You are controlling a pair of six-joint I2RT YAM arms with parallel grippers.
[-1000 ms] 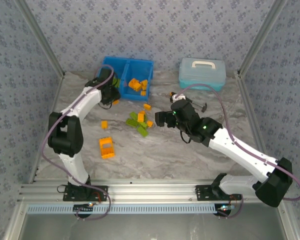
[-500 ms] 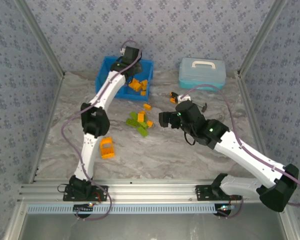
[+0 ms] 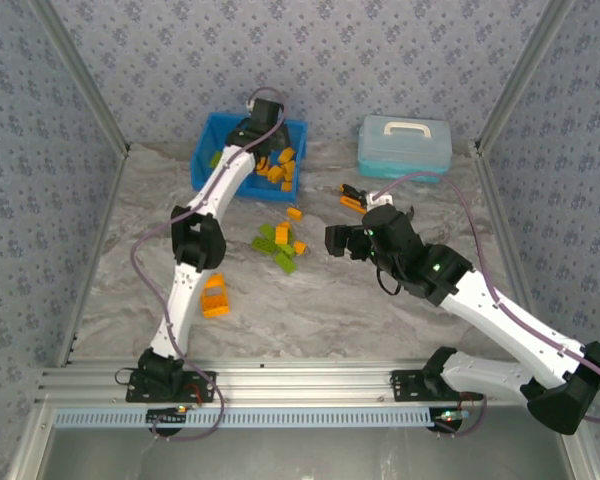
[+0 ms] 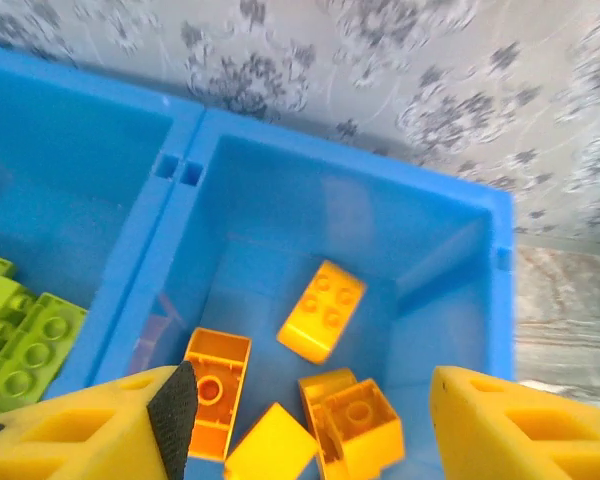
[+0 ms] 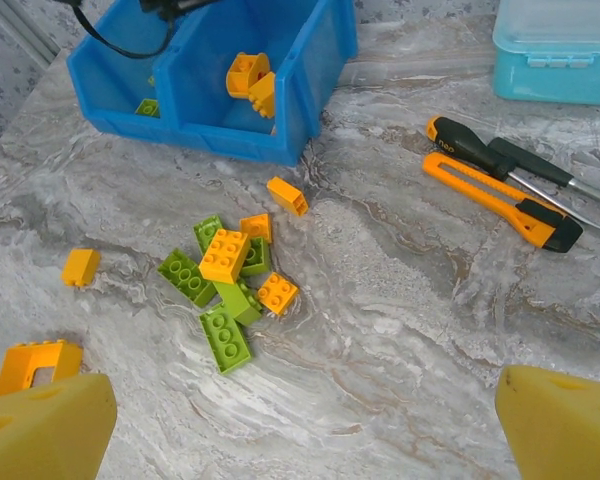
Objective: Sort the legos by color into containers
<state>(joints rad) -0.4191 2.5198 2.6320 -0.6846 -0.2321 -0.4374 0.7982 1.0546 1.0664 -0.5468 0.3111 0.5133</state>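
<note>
- Two grippers, both mine, both spread wide with nothing between the fingers.
- My left gripper (image 4: 305, 405) was at the front edge of the blue bin (image 3: 201, 152) a second ago. Now it hangs over the bin's right compartment, close to the back wall, looking down.
- Several orange bricks (image 4: 322, 310) lie under it on the floor of that compartment. The green bricks (image 4: 20, 340) are next door in the left one.
- My right gripper (image 5: 300, 430) has drifted a little to the right and still hovers above the table, beside the loose pile (image 5: 230, 280) of green and orange bricks. That pile lies as it did before.
- One single orange brick (image 5: 287, 195) rests on the table between the pile and the bin.
- The large orange block (image 3: 214, 296) has not moved; it sits well apart from the bin.
</note>
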